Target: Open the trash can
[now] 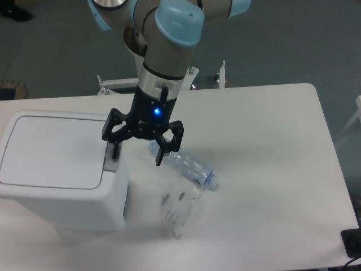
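White table (271,141): trash can (51,164) left, bottle (189,166) beside spread tool (137,152).

No text, brand, number or sign can be read anywhere in the view. Dark printed marks are seen on the clear plastic bag (176,210) lying on the worktop (271,169), but they are too small and blurred to be made out. No legible label is shown on the plastic bottle (189,165) or on the trash can (56,169).
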`<state>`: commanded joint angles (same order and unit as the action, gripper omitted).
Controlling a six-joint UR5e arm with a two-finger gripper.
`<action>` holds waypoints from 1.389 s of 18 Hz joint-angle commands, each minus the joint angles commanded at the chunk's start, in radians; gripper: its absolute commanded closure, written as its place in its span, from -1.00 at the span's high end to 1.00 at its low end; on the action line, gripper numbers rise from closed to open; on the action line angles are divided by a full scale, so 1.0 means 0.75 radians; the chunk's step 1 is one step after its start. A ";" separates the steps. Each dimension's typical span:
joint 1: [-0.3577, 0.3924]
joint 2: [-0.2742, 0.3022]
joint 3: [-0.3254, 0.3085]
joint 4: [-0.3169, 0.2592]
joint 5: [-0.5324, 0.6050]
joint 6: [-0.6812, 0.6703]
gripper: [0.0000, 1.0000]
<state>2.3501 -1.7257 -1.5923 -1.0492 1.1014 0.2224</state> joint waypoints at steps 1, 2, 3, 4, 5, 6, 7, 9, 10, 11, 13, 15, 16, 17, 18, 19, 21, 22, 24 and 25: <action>0.000 0.000 0.000 0.000 0.000 0.000 1.00; 0.000 -0.002 0.000 0.000 0.002 0.000 1.00; 0.000 -0.006 0.000 0.000 0.002 0.000 1.00; 0.000 -0.008 0.002 0.000 0.000 0.000 1.00; 0.000 -0.008 0.004 -0.002 0.000 0.000 1.00; 0.000 -0.010 0.014 -0.004 0.000 -0.002 1.00; 0.000 -0.018 0.026 0.002 0.000 -0.002 1.00; 0.026 -0.023 0.073 0.008 -0.014 -0.010 1.00; 0.063 -0.023 0.100 0.008 -0.018 -0.010 1.00; 0.106 -0.033 0.118 0.008 -0.022 -0.006 1.00; 0.171 -0.059 0.123 0.010 -0.023 0.016 1.00; 0.245 -0.110 0.129 0.012 -0.018 0.041 1.00; 0.274 -0.137 0.129 0.022 -0.014 0.073 1.00; 0.298 -0.165 0.129 0.022 -0.010 0.126 1.00; 0.325 -0.200 0.127 0.031 -0.008 0.181 1.00; 0.341 -0.233 0.125 0.031 -0.002 0.245 1.00; 0.366 -0.304 0.125 0.027 0.089 0.439 1.00; 0.368 -0.331 0.123 0.027 0.222 0.539 1.00; 0.372 -0.401 0.143 0.018 0.353 0.699 1.00; 0.384 -0.423 0.147 0.014 0.382 0.764 1.00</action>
<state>2.6384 -2.0431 -1.4819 -1.0385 1.3880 0.7956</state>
